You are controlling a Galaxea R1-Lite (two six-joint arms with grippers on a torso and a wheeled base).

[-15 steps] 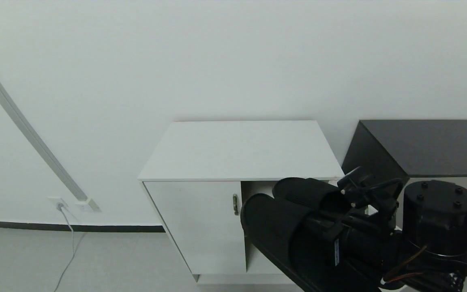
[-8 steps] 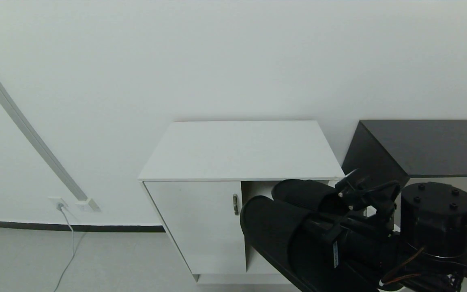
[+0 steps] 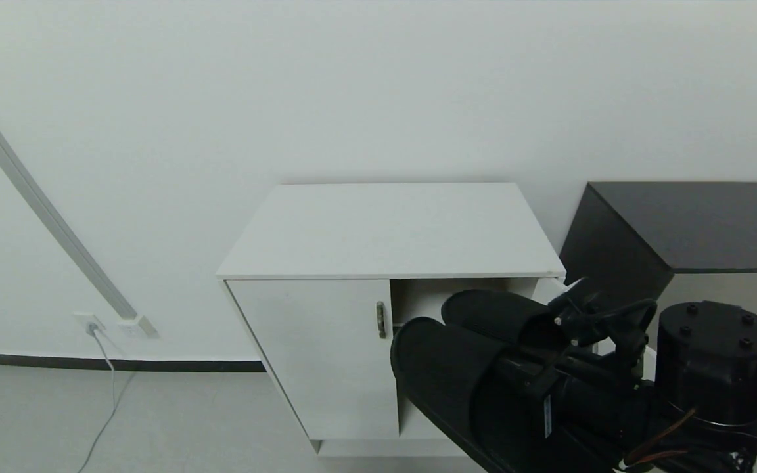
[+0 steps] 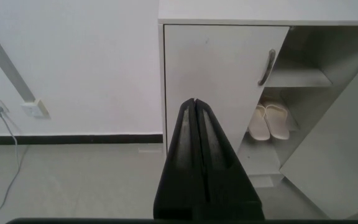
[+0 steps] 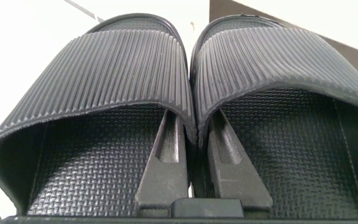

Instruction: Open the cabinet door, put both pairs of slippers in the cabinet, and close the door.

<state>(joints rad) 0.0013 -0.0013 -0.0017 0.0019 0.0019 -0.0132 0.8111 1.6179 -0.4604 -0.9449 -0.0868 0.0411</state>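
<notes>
A white cabinet [image 3: 385, 230] stands against the wall. Its left door [image 3: 313, 355], with a metal handle [image 3: 381, 319], is closed, and its right side stands open. A pair of black ribbed slippers [image 3: 457, 368] hangs in front of the open side, held side by side. My right gripper [image 5: 194, 155] is shut on their two touching inner walls, one finger inside each slipper. In the left wrist view a pair of white slippers [image 4: 270, 121] lies on the lower shelf, beside the swung-out right door [image 4: 344, 155]. My left gripper [image 4: 194, 109] is shut and holds nothing, out in front of the closed left door.
A dark cabinet [image 3: 681, 223] stands close to the right of the white one. A wall socket with a grey cable [image 3: 99, 341] sits low on the left wall, above bare grey floor [image 3: 122, 420]. A slanted cable duct [image 3: 37, 197] runs up the wall.
The whole head picture has shifted a little, so the camera has moved; the cabinet now sits slightly higher in it. The black slippers stay held in the right gripper.
</notes>
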